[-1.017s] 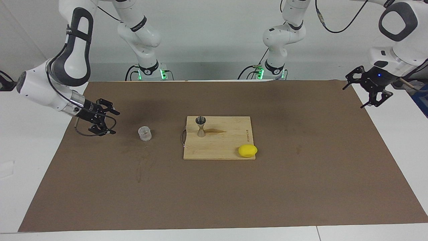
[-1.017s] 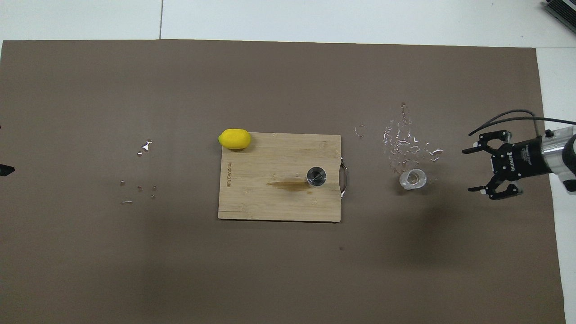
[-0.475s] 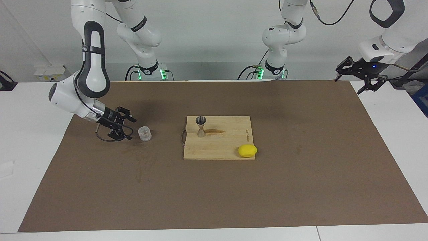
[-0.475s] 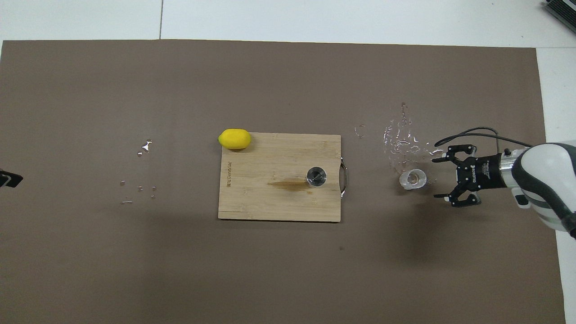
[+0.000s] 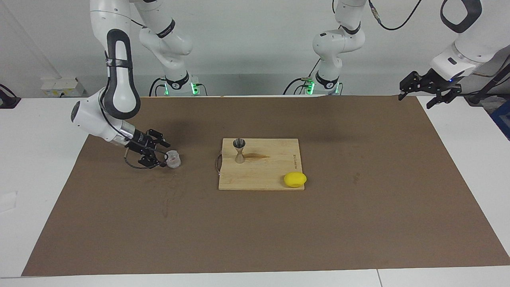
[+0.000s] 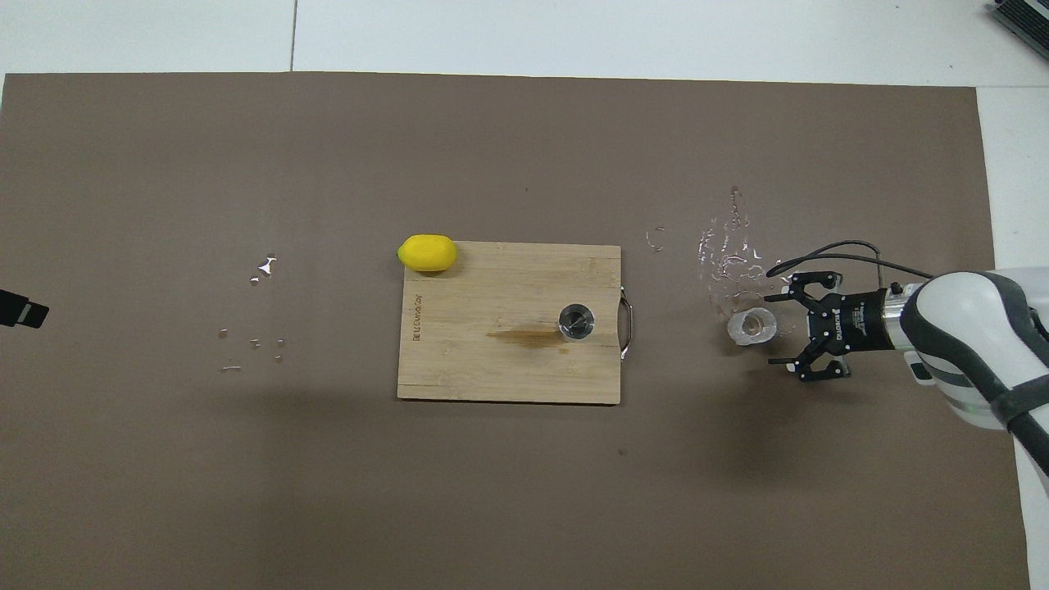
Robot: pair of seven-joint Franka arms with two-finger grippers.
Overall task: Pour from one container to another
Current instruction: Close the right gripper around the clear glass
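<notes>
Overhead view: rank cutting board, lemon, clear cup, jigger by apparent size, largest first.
1. cutting board
2. lemon
3. clear cup, a little wider than the jigger
4. jigger, seen end-on, so only its round rim shows; its height is hidden here.

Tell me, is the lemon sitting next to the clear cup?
No, the lemon rests at the wooden board's corner, apart from the clear cup.
</notes>
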